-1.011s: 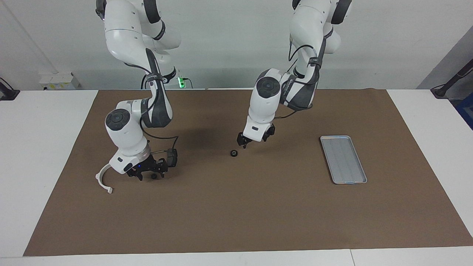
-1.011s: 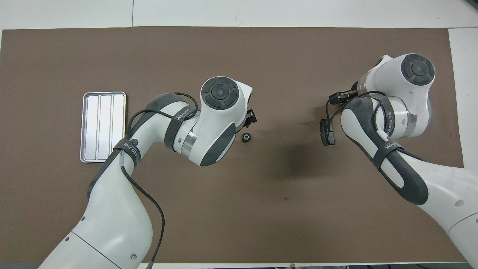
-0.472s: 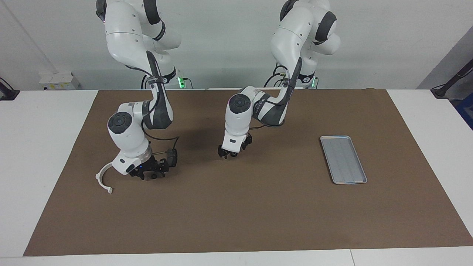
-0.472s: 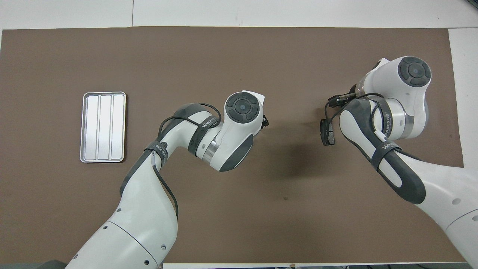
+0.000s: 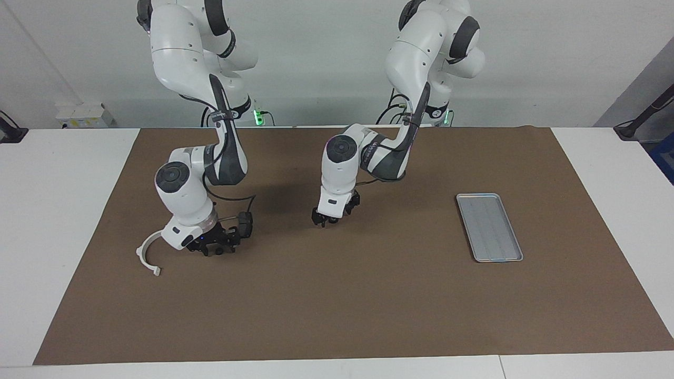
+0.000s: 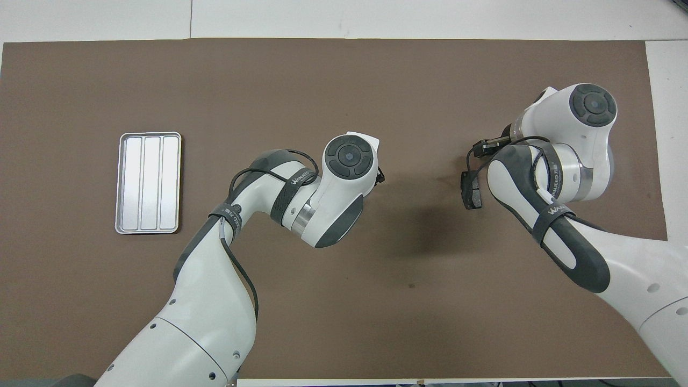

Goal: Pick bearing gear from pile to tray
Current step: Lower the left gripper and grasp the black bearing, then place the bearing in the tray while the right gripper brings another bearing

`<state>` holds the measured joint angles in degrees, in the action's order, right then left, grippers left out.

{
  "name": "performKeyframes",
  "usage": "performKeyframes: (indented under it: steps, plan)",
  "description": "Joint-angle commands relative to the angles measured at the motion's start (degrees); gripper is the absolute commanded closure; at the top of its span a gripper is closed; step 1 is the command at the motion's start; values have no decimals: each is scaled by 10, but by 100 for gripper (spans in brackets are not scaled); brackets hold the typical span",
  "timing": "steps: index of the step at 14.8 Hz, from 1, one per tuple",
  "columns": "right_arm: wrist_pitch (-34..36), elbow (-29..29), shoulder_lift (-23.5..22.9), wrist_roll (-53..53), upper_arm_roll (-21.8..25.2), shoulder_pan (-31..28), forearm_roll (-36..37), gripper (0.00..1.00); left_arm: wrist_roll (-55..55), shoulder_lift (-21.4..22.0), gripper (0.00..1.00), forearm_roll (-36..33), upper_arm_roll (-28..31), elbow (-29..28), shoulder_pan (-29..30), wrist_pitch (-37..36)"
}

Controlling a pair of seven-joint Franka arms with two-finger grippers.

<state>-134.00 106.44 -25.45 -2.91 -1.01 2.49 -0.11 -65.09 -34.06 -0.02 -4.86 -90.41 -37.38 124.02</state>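
The tray (image 5: 489, 227) holds nothing; the left gripper (image 5: 326, 218) is spread, the right gripper's (image 5: 213, 246) state unclear.

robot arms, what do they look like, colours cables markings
Both arms have glossy white rounded shells with dark grey joint sections and round dark caps on the wrist housings. A black cable runs along each, held by grey straps printed with white lettering. The left gripper and right gripper are small, black and two-fingered; the right one shows a tiny blue light.

A white bench (image 5: 63, 210) carries a brown mat (image 5: 368, 305); a plain pale wall (image 5: 326, 58) rises at the robots' end.
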Motion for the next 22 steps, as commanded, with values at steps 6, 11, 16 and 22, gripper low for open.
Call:
performKeyframes:
  steps: [6,11,16,22]
  plan:
    - [16,-26,7,-15,-7,-8,1,100,-15,2,89,-14,10,-13,-13,13]
    - [115,-94,31,-4,-8,-2,0,100,-30,7,100,-14,13,-6,-6,-17]
    - [196,-151,43,15,-10,0,0,100,46,94,100,-14,33,-60,38,-67]
    - [245,-159,70,246,-10,111,6,100,260,246,100,-13,31,-221,166,-65]
